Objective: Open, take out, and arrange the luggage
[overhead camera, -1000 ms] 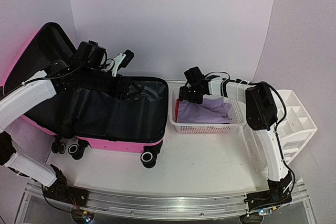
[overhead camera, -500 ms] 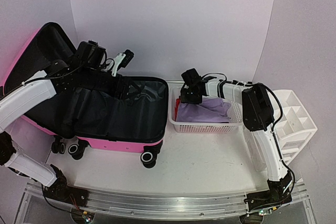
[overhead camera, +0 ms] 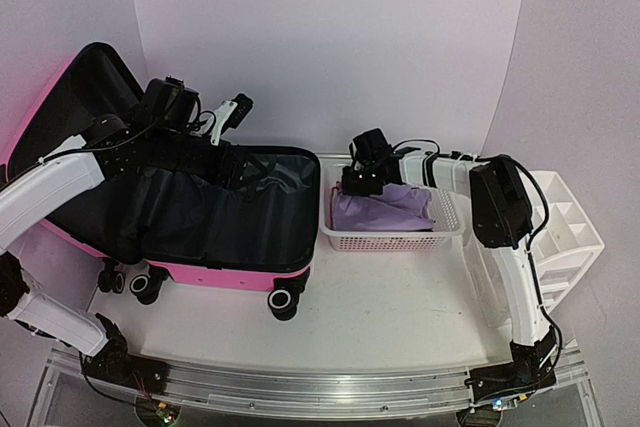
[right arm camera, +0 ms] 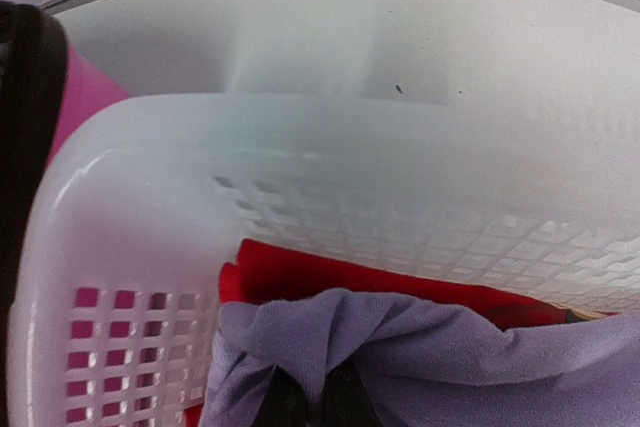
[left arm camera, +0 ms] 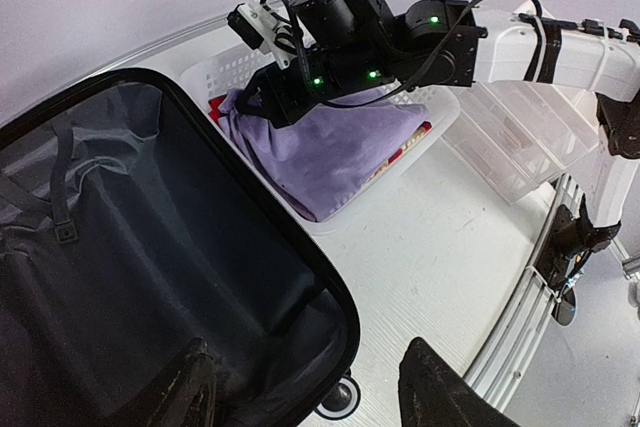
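The luggage [overhead camera: 232, 276], a pink hard-shell suitcase, lies open at the left, its black lining [left arm camera: 150, 277] showing and its lid propped against the wall. My left gripper [overhead camera: 236, 107] hovers open above the suitcase's back edge, and its dark fingertips [left arm camera: 440, 395] hold nothing. Inside the white mesh basket [overhead camera: 395, 240], my right gripper [overhead camera: 356, 185] is shut on a fold of the purple cloth [right arm camera: 450, 367]. That fold is pinched between its fingers at the basket's left end. Under the purple cloth [left arm camera: 330, 147] lies a red item [right arm camera: 330, 272].
The basket sits right beside the suitcase's right edge. A white drawer organizer [overhead camera: 570, 227] stands at the far right, with a clear plastic box [left arm camera: 520, 137] in front of it. Black suitcase wheels [overhead camera: 283, 300] face the near table edge. The wall is close behind.
My right gripper has closed on the purple cloth and shifted slightly at the basket's left end, bunching the cloth. The left arm and suitcase have not moved.
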Motion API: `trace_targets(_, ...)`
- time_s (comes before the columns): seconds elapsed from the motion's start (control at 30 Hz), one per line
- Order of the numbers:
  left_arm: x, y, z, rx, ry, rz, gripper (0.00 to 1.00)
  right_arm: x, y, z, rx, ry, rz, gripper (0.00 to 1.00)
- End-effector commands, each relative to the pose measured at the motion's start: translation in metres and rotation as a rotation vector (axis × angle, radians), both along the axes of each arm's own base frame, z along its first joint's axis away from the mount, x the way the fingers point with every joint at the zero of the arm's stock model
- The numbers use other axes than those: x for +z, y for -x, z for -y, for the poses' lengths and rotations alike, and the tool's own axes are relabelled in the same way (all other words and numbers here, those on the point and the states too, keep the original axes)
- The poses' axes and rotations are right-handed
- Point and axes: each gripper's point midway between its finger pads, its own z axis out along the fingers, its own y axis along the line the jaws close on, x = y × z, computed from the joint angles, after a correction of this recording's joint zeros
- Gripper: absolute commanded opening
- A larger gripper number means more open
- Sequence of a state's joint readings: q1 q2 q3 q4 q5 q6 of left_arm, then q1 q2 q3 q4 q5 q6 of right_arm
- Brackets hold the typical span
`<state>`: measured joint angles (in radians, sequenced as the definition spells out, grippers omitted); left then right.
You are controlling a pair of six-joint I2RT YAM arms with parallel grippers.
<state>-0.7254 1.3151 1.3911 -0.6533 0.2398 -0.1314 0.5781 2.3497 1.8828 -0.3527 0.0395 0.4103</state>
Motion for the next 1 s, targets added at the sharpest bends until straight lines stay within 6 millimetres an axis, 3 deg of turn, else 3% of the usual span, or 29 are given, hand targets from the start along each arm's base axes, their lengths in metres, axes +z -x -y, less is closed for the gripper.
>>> trace_targets(0.0, 0.021, 0.000, -0.003, 0.010, 0.043, 0.047, 0.63, 0.086, 0.009, -0.032, 0.150, -0.174, 0.156, 0.00)
trace_targets(0.13, 0.021, -0.002, -0.001, 0.007, 0.043, 0.044, 0.63, 0.094, 0.014, -0.039, 0.186, -0.224, 0.174, 0.00)
trace_targets(0.27, 0.023, -0.002, 0.001, 0.001, 0.048, 0.046, 0.63, 0.067, 0.009, -0.043, 0.194, -0.206, 0.137, 0.05)
trace_targets(0.37, 0.024, -0.002, 0.000, 0.003, 0.049, 0.049, 0.63, 0.055, 0.008, -0.036, 0.162, -0.187, 0.112, 0.30)
trace_targets(0.43, 0.023, -0.002, 0.000, 0.005, 0.045, 0.048, 0.63, 0.054, 0.006, -0.022, 0.105, -0.126, 0.101, 0.52)
trace_targets(0.5, 0.022, -0.002, 0.000, 0.004, 0.043, 0.045, 0.63, 0.055, 0.011, -0.007, 0.083, -0.041, 0.060, 0.67)
trace_targets(0.67, 0.019, -0.005, 0.002, 0.001, 0.038, 0.041, 0.63, 0.083, 0.036, 0.036, 0.037, 0.148, -0.011, 0.80)
trace_targets(0.83, 0.017, -0.007, 0.007, -0.007, 0.035, 0.031, 0.63, 0.103, 0.077, 0.063, 0.065, 0.194, -0.060, 0.85)
trace_targets(0.9, 0.016, -0.008, 0.010, -0.016, 0.037, 0.025, 0.63, 0.100, 0.088, 0.079, 0.042, 0.180, -0.095, 0.76)
trace_targets(0.97, 0.016, -0.008, 0.013, -0.025, 0.042, 0.016, 0.63, 0.093, 0.097, 0.097, 0.007, 0.161, -0.137, 0.61)
